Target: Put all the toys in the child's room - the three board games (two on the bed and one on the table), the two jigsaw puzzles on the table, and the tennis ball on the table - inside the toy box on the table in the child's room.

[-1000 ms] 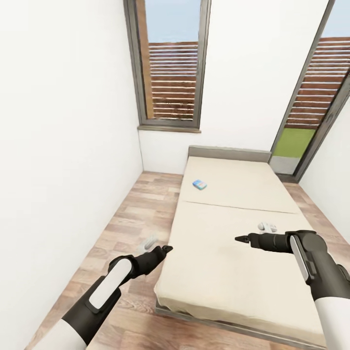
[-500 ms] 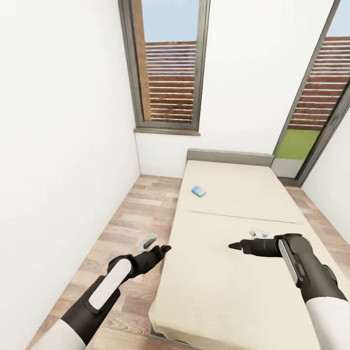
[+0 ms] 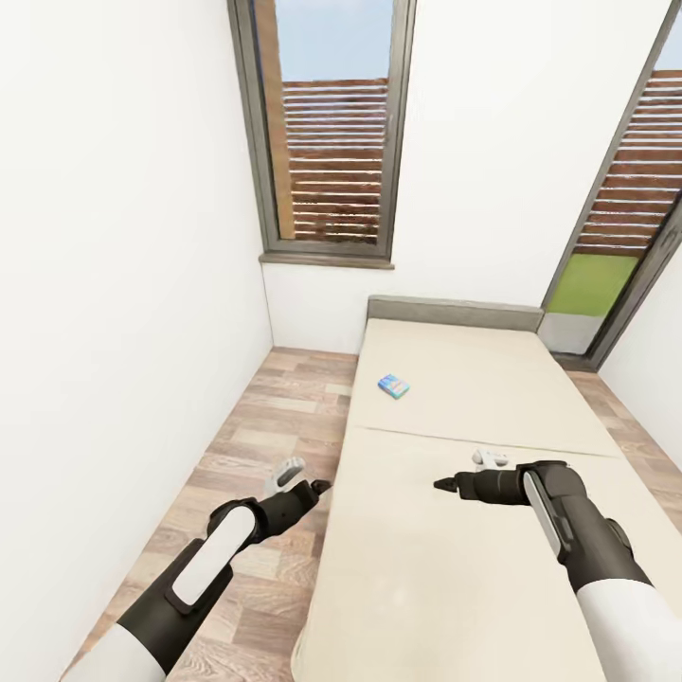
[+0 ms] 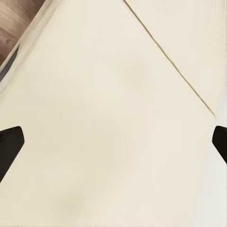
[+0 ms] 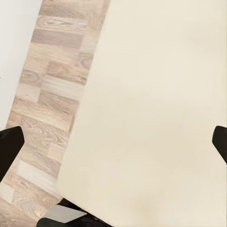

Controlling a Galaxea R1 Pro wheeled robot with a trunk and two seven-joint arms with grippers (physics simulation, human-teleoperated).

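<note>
The bed (image 3: pixel 455 379) runs away from me, a plain beige mattress in two sections with a grey headboard. One small blue board game (image 3: pixel 393 385) lies on the far section near its left edge. My left gripper (image 3: pixel 317 488) hovers open over the floor beside the bed's left edge, and its wrist view looks at mattress between its spread fingertips (image 4: pixel 10 145). My right gripper (image 3: pixel 443 485) is open and empty above the near mattress section, well short of the blue game. The table, toy box, jigsaw puzzles and tennis ball are out of view.
A white wall (image 3: pixel 123 284) closes the left side, leaving a strip of wood-plank floor (image 3: pixel 275 407) between it and the bed. A tall grey-framed window (image 3: pixel 327 142) stands behind the headboard, and a second (image 3: pixel 625 218) is at the far right.
The whole view has shifted: the bed now sits nearer and lower in the picture, so the camera has moved in. Both arms hold much the same pose, grippers still open.
</note>
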